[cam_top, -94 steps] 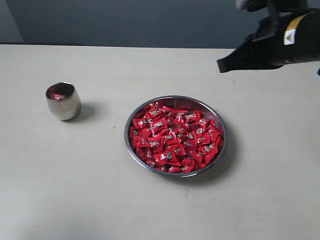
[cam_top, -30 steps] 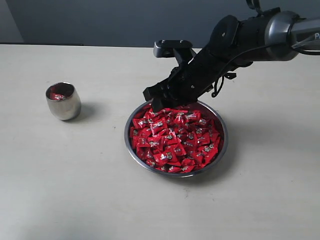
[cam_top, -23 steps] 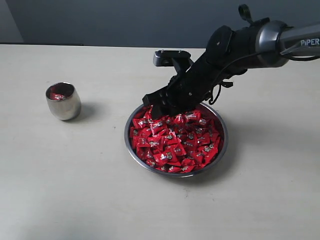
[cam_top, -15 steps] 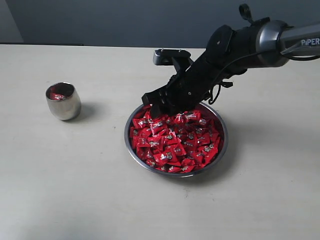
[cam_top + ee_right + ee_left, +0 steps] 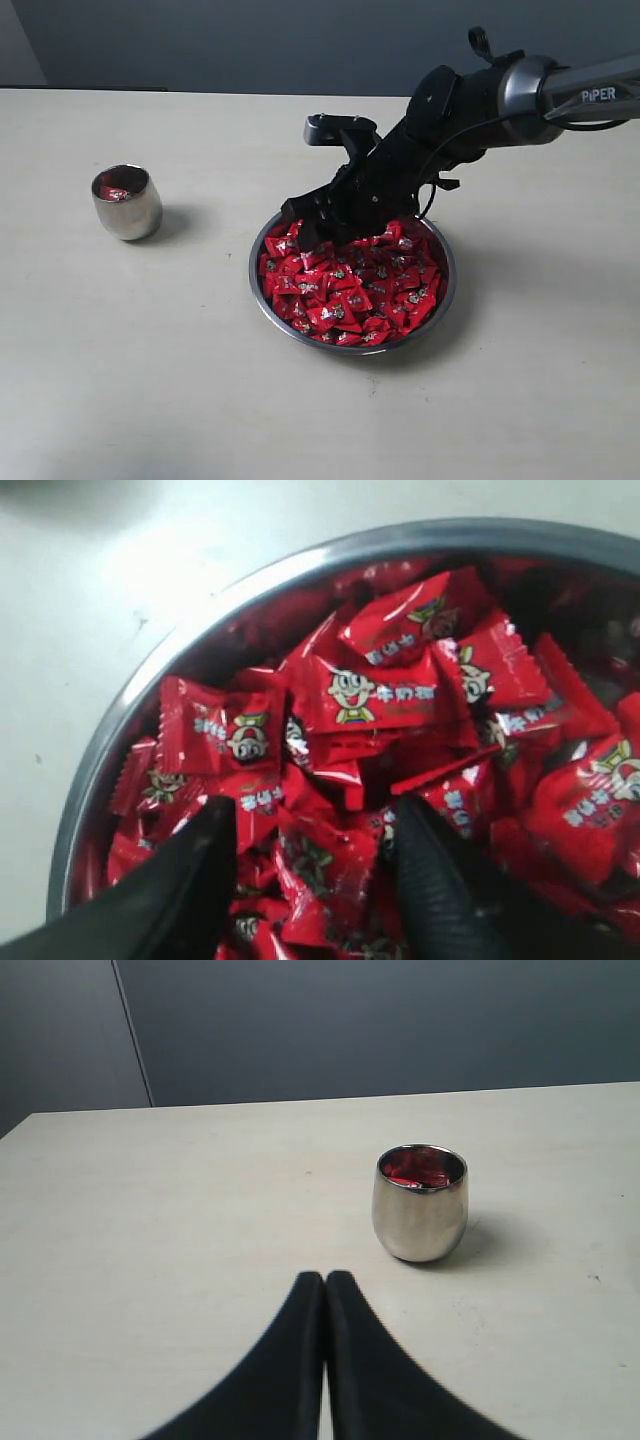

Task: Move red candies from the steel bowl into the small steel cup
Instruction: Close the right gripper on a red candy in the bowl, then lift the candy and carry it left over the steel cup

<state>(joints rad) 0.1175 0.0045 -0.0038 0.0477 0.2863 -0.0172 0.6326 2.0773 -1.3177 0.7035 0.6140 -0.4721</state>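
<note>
Right gripper (image 5: pixel 312 825) lower now, jaws spread among red candies (image 5: pixel 352 285) by steel bowl (image 5: pixel 253 280) rim, bare table (image 5: pixel 150 380) beyond.

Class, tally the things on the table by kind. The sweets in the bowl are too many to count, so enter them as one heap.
Steel bowl: 1
Small steel cup: 1
Heap of red candies: 1
Total: 3
</note>
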